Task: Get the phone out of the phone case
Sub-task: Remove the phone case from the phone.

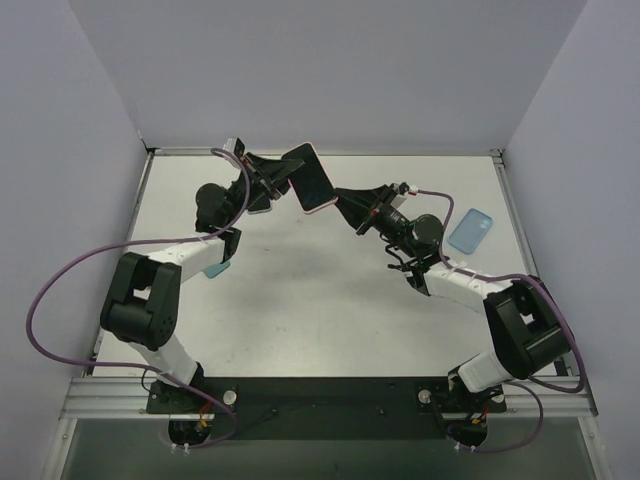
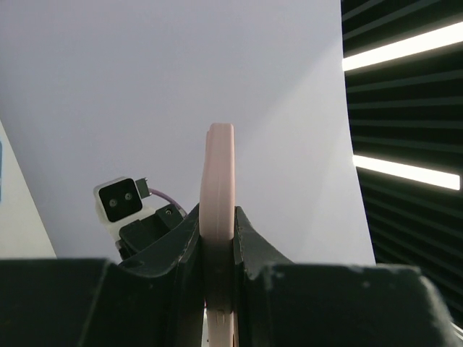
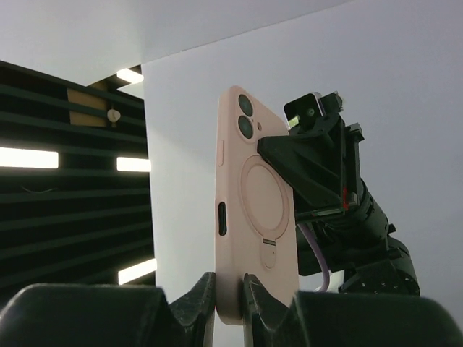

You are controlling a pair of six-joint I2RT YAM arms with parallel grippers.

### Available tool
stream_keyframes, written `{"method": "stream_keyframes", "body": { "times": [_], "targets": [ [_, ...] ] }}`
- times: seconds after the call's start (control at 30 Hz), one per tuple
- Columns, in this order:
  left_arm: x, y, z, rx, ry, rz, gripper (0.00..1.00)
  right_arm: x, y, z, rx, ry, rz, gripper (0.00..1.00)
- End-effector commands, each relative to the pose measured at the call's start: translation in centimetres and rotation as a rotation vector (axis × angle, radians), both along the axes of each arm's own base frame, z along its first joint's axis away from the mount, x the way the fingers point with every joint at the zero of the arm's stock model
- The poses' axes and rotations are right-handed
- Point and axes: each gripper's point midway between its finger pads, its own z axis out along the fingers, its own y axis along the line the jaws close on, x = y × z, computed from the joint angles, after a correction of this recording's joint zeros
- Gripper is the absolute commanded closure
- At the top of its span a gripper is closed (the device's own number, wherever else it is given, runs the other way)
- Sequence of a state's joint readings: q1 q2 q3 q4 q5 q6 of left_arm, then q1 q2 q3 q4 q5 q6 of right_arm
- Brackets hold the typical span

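The phone (image 1: 312, 180) is held up in the air over the far middle of the table, dark screen facing up, still inside its pink phone case (image 3: 253, 217). My left gripper (image 1: 281, 176) is shut on the case's left edge, and that edge (image 2: 218, 181) stands upright between its fingers (image 2: 249, 242). From the other side, my right gripper (image 1: 345, 206) pinches the case's lower corner. In the right wrist view the case's back shows its camera holes and ring stand, with the right gripper (image 3: 230, 285) shut on the bottom edge and the left gripper (image 3: 311, 163) behind.
A light blue phone case (image 1: 470, 230) lies flat on the table at the right, beyond my right arm. A small light blue object (image 1: 215, 268) lies beside the left arm's forearm. Grey walls enclose the table on three sides.
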State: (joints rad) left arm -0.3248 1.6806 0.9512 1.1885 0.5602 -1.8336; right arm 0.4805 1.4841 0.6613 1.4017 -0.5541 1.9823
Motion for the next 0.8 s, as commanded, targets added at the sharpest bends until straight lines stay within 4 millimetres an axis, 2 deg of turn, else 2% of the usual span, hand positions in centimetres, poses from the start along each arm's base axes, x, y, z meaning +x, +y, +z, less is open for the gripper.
{"method": "stream_keyframes", "body": {
  "times": [0.0,0.3,0.77],
  "targets": [
    [-9.6,3.0,15.9,-0.311,-0.522,0.001,1.0,-3.5,1.6,3.2,0.121,-0.158,0.103,1.0],
    [-11.2,4.1,18.8,-0.394,-0.547,0.018,1.0,-3.8,3.8,4.0,0.16,-0.137,0.147,1.0],
    [-13.6,6.2,21.3,-0.53,-0.53,0.014,1.0,-2.3,4.5,3.7,0.171,-0.117,0.126,1.0]
  ]
}}
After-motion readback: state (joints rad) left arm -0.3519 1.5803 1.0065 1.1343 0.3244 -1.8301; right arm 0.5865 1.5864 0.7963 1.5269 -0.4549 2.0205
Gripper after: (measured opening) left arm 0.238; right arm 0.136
